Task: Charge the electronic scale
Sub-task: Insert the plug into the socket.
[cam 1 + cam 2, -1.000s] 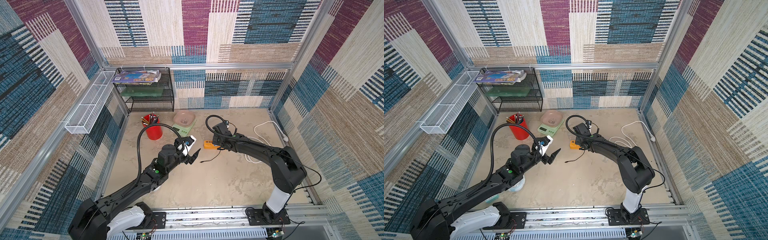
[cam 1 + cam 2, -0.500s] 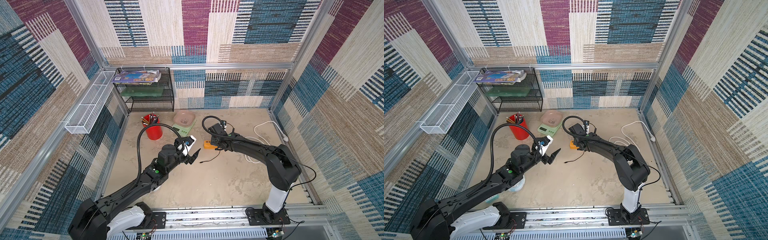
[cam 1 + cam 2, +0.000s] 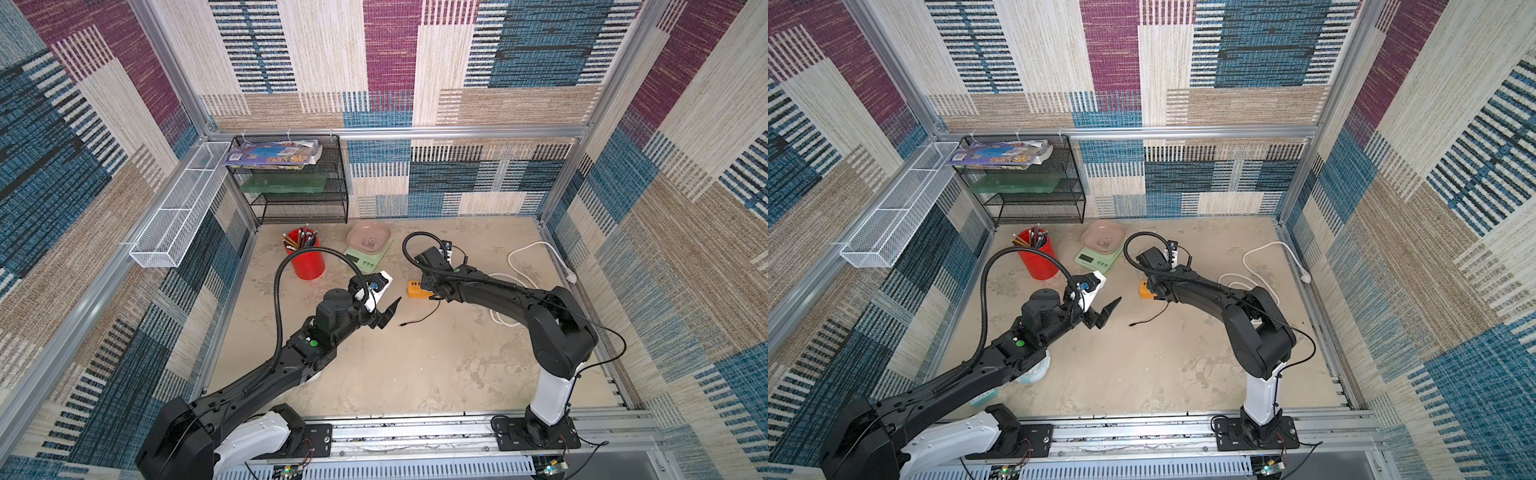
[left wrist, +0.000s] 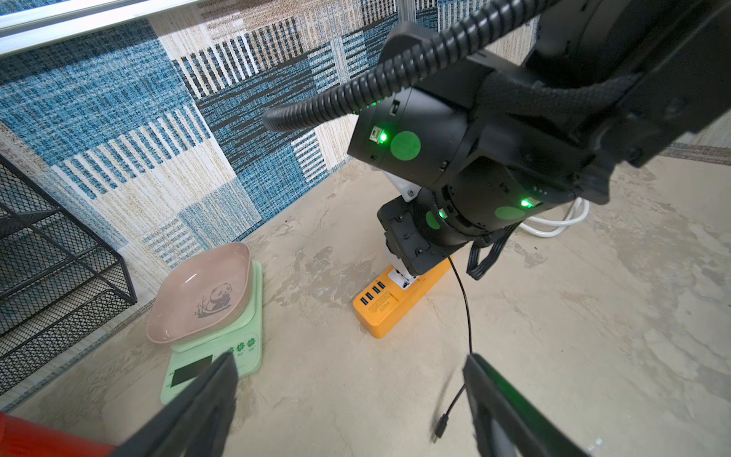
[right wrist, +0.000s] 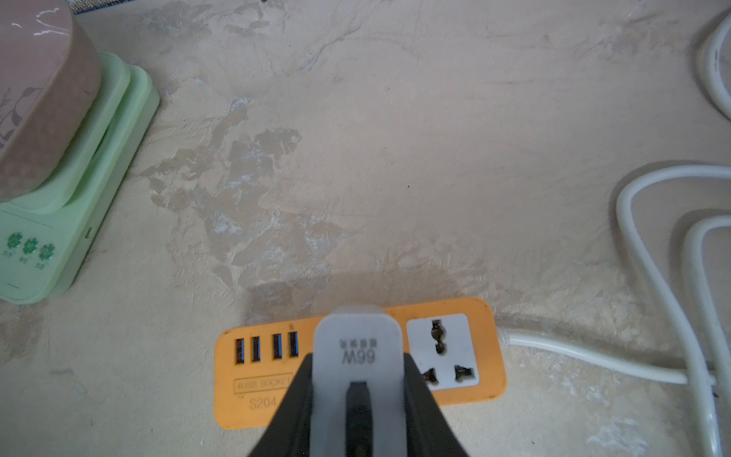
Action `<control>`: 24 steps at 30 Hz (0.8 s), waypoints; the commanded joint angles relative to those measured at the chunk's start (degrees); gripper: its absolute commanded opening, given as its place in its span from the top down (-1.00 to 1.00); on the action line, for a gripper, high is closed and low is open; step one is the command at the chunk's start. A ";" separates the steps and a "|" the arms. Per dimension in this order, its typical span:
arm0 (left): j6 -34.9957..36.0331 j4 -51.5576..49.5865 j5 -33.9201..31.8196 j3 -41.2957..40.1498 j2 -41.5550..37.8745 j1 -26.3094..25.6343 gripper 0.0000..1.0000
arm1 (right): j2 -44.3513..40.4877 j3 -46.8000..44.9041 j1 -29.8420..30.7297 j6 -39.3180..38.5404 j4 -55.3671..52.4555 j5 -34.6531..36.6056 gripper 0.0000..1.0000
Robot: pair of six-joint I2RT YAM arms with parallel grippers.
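The electronic scale is mint green with a pinkish panda tray and stands at the back of the floor. The right wrist view shows its side. My right gripper is shut on a white charger adapter, held down on the orange power strip beside the free socket. I cannot see its prongs. A thin black cable runs from the adapter to a loose plug on the floor. My left gripper hovers open above the floor just left of that plug.
A red pencil cup stands left of the scale, with a black wire rack behind it. The strip's white cord loops along the right side. A white mesh basket hangs on the left wall.
The right wrist has moved slightly left over the power strip with the adapter in its grip. The left arm has not moved.
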 commanded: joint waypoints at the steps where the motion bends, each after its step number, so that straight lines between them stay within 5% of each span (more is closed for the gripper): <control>1: 0.00 -0.62 -0.98 -0.07 -0.15 0.03 -0.79 | 0.59 -0.10 -0.04 -0.90 -0.49 -3.15 0.64; 24: -0.20 -0.86 -0.71 0.20 0.54 0.04 -0.78 | 5.02 1.81 0.73 -2.88 -5.27 -2.67 0.69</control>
